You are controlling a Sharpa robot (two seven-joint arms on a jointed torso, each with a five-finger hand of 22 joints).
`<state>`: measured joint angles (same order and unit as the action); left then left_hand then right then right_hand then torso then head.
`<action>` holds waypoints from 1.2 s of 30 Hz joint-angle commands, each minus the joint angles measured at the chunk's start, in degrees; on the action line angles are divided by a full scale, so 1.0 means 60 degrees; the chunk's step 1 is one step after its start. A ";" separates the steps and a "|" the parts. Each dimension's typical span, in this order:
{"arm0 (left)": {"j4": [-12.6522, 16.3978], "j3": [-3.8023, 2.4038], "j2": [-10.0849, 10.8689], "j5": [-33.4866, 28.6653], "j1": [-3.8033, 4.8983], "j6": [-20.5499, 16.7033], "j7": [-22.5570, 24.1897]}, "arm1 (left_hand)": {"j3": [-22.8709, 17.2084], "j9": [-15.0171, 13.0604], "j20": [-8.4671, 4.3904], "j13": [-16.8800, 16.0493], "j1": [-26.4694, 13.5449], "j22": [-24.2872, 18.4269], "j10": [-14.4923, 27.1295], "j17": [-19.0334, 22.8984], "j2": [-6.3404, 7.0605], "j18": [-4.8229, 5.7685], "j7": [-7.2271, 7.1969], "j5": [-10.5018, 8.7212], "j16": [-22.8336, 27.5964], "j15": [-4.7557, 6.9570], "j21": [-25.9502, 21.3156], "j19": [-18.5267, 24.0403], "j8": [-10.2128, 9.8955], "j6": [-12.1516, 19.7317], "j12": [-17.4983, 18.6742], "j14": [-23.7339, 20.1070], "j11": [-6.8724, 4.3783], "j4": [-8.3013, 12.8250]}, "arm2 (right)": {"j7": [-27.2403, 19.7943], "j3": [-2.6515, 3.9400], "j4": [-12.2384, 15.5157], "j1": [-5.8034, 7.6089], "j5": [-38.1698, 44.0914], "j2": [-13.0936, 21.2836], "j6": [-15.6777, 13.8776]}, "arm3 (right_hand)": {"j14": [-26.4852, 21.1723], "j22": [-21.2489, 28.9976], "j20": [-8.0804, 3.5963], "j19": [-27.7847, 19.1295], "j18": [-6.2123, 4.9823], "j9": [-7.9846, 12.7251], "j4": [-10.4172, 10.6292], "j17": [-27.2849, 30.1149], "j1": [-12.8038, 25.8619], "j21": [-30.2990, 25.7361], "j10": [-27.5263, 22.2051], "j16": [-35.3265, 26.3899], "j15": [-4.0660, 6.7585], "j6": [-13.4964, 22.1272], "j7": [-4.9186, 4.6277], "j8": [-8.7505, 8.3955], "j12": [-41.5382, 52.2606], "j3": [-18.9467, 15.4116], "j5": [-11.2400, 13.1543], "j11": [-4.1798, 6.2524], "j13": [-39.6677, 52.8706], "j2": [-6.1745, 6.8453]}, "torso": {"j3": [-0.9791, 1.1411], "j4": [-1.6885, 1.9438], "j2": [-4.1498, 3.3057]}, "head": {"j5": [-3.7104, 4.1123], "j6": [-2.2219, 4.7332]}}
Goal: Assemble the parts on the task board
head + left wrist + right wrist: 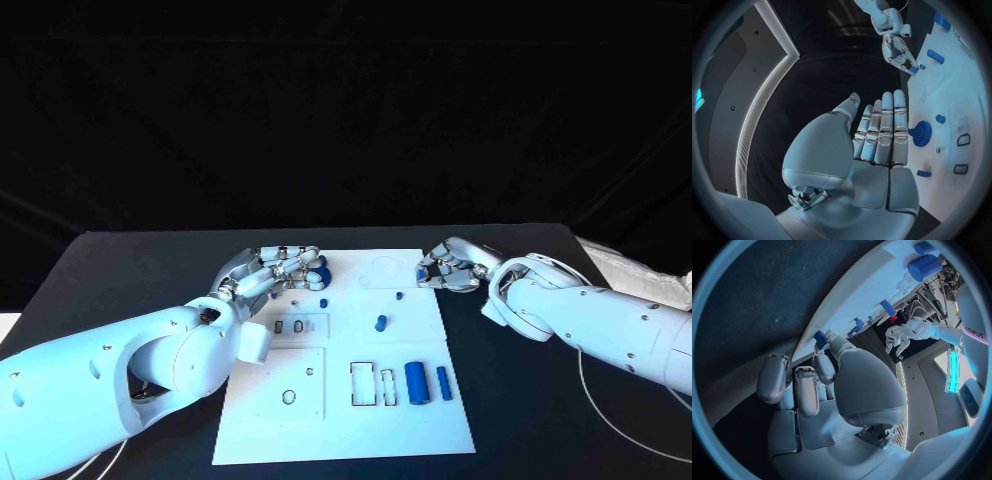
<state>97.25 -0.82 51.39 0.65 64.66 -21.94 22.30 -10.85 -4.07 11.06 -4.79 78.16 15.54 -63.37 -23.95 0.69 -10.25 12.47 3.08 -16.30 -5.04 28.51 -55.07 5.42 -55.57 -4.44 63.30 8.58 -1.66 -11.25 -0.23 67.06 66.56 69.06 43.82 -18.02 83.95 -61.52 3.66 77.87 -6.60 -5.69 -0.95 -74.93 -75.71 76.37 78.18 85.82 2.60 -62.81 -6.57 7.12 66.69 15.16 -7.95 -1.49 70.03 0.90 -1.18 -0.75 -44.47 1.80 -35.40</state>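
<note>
Hidden contact at the board's far edge

The right hand (pixel 449 273) covers a small blue part (pixel 820 338); whether it grips it is unclear.

Two bulky, glossy white arms, the left arm (pixel 116 375) and the right arm (pixel 620 325), have smooth rounded shells. Each ends in a silver hand, the left hand (pixel 271 270) and the right hand (pixel 450 270), built of jointed metal segments with pale rounded fingertips. A thin white cable (pixel 588 400) trails beside the right arm.

The task board (pixel 339 420) is white on a black table (pixel 130 270). The parts are blue, among them a gear (pixel 921 133) and two cylinders (pixel 415 382). Both silver hands (pixel 274 268) extend from white arms (pixel 606 325).
</note>
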 commanded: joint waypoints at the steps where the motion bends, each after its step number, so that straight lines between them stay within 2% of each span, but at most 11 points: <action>1: 0.0031 -0.0004 -0.0003 0.0006 0.0001 0.0177 0.0037 | -0.0046 0.0008 0.0018 0.0014 -0.0102 -0.0009 0.0045 0.0015 -0.0014 -0.0025 0.0029 0.0056 0.0021 -0.0037 -0.0046 0.0074 -0.0023 0.0022 0.0026 0.0025 0.0043 0.0011 | 0.0171 -0.0003 0.0046 -0.0011 -0.0026 -0.0019 -0.0242 | 0.0761 -0.0010 -0.0069 -0.0001 0.0184 -0.0111 -0.0038 -0.1286 -0.0114 0.0036 -0.0012 0.0025 0.0067 -0.0230 0.0151 0.0096 -0.0002 0.0122 0.0118 0.0095 0.0002 -0.0260 | 0.0002 -0.0001 -0.0003 | -0.0002 -0.0001; 8: -0.0009 -0.0004 0.0031 0.0006 0.0002 0.0168 0.0062 | -0.0046 0.0008 0.0018 0.0014 -0.0102 -0.0009 0.0045 0.0015 -0.0014 -0.0025 0.0029 0.0056 0.0021 -0.0037 -0.0046 0.0074 -0.0023 0.0022 0.0026 0.0025 0.0043 0.0011 | 0.0473 0.0038 0.0534 0.0026 -0.0112 0.0065 -0.0726 | 0.0757 0.0002 -0.0094 -0.0002 0.0184 -0.0114 -0.0068 -0.1268 -0.0109 0.0031 -0.0009 0.0013 0.0084 -0.0223 0.0154 0.0094 -0.0030 0.0193 0.0090 0.0104 -0.0013 -0.0305 | 0.0002 0.0003 0.0014 | -0.0042 -0.0010; 14: -0.0208 -0.0005 0.0103 -0.0122 0.0004 0.0105 0.0140 | -0.0063 0.0011 0.0024 0.0019 -0.0094 -0.0026 0.0059 0.0024 -0.0013 -0.0027 0.0038 0.0058 0.0052 -0.0042 -0.0067 0.0071 -0.0033 0.0042 0.0032 0.0046 0.0052 0.0026 | 0.0977 0.0073 0.1567 0.0212 -0.0380 0.0240 -0.0891 | 0.0752 0.0051 -0.0105 -0.0012 0.0179 -0.0086 -0.0028 -0.1240 0.0033 0.0007 -0.0101 -0.0007 0.0071 -0.0089 0.0108 0.0004 -0.0298 0.0286 -0.0049 0.0075 -0.0216 -0.0364 | -0.0007 -0.0014 0.0087 | -0.0100 -0.0012; 19: -0.0454 -0.0005 0.0122 -0.0195 0.0004 0.0116 0.0203 | -0.0074 0.0012 0.0024 0.0021 -0.0084 -0.0033 0.0065 0.0027 -0.0015 -0.0029 0.0041 0.0058 0.0064 -0.0042 -0.0074 0.0067 -0.0036 0.0050 0.0034 0.0057 0.0053 0.0036 | 0.1445 0.0079 0.2384 0.0330 -0.0307 0.0225 -0.0818 | 0.0745 0.0084 -0.0099 -0.0022 0.0174 -0.0077 -0.0002 -0.1207 0.0103 -0.0010 -0.0128 -0.0028 0.0061 -0.0051 0.0093 -0.0029 -0.0393 0.0319 -0.0075 0.0062 -0.0285 -0.0382 | -0.0061 0.0007 0.0198 | -0.0162 -0.0092; 22: -0.0640 -0.0005 0.0132 -0.0244 0.0004 0.0117 0.0239 | -0.0080 0.0012 0.0025 0.0022 -0.0079 -0.0036 0.0065 0.0029 -0.0017 -0.0029 0.0042 0.0059 0.0070 -0.0042 -0.0077 0.0064 -0.0036 0.0051 0.0033 0.0062 0.0053 0.0040 | 0.1609 0.0070 0.2657 0.0352 -0.0295 0.0049 -0.0652 | 0.0740 0.0107 -0.0095 -0.0027 0.0170 -0.0071 0.0003 -0.1183 0.0141 -0.0022 -0.0204 -0.0043 0.0056 -0.0025 0.0084 -0.0055 -0.0583 0.0365 -0.0136 0.0056 -0.0434 -0.0400 | -0.0091 0.0025 0.0247 | -0.0225 -0.0126; 26: -0.0972 -0.0005 0.0145 -0.0353 0.0003 0.0099 0.0282 | -0.0082 0.0012 0.0025 0.0022 -0.0078 -0.0036 0.0065 0.0029 -0.0018 -0.0030 0.0042 0.0059 0.0072 -0.0042 -0.0078 0.0064 -0.0037 0.0051 0.0033 0.0064 0.0053 0.0042 | 0.1996 0.0026 0.2928 0.0327 -0.0015 -0.0333 -0.0532 | 0.0732 0.0109 -0.0091 -0.0025 0.0170 -0.0068 -0.0022 -0.1140 0.0149 -0.0025 -0.0236 -0.0069 0.0053 -0.0011 0.0080 -0.0073 -0.0679 0.0414 -0.0195 0.0053 -0.0503 -0.0398 | -0.0119 0.0070 0.0327 | -0.0334 -0.0261; 30: -0.1235 -0.0005 0.0172 -0.0459 0.0003 0.0050 0.0341 | -0.0094 0.0012 0.0025 0.0022 -0.0068 -0.0042 0.0061 0.0032 -0.0021 -0.0031 0.0041 0.0060 0.0083 -0.0040 -0.0083 0.0058 -0.0035 0.0050 0.0031 0.0075 0.0051 0.0051 | 0.2626 -0.0057 0.3073 0.0270 0.0685 -0.0844 -0.0445 | 0.0721 0.0122 -0.0089 -0.0029 0.0168 -0.0070 -0.0049 -0.1090 0.0145 -0.0033 -0.0252 -0.0099 0.0053 -0.0017 0.0081 -0.0075 -0.0727 0.0441 -0.0223 0.0054 -0.0537 -0.0385 | -0.0156 0.0104 0.0380 | -0.0471 -0.0326; 36: -0.1322 -0.0005 0.0172 -0.0598 0.0004 0.0018 0.0365 | -0.0094 0.0012 0.0025 0.0022 -0.0068 -0.0042 0.0061 0.0032 -0.0021 -0.0031 0.0041 0.0060 0.0083 -0.0040 -0.0083 0.0058 -0.0035 0.0050 0.0031 0.0075 0.0051 0.0051 | 0.3281 -0.0184 0.2890 0.0181 0.1410 -0.1507 -0.0264 | 0.0707 0.0161 -0.0083 -0.0046 0.0162 -0.0069 -0.0040 -0.1024 0.0248 -0.0057 -0.0272 -0.0141 0.0044 -0.0012 0.0064 -0.0092 -0.0808 0.0445 -0.0257 0.0040 -0.0592 -0.0318 | -0.0230 0.0174 0.0413 | -0.0539 -0.0428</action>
<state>89.32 -0.82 52.51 -1.85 64.67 -22.08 23.26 -11.18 -4.07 11.06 -4.74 78.17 15.33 -63.16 -23.83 0.69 -10.25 12.47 3.08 -15.97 -5.24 28.28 -55.07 5.42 -55.57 -4.44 63.50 8.79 -1.33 3.89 -1.29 84.75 67.80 72.66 35.21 -21.09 84.03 -60.61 3.27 77.86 -6.60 -5.66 -1.42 -74.91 -74.95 76.36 76.93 85.15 2.68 -62.61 -6.34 6.38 62.05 17.34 -9.24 -1.30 66.53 -1.18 -2.26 0.04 -42.15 -1.21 -37.67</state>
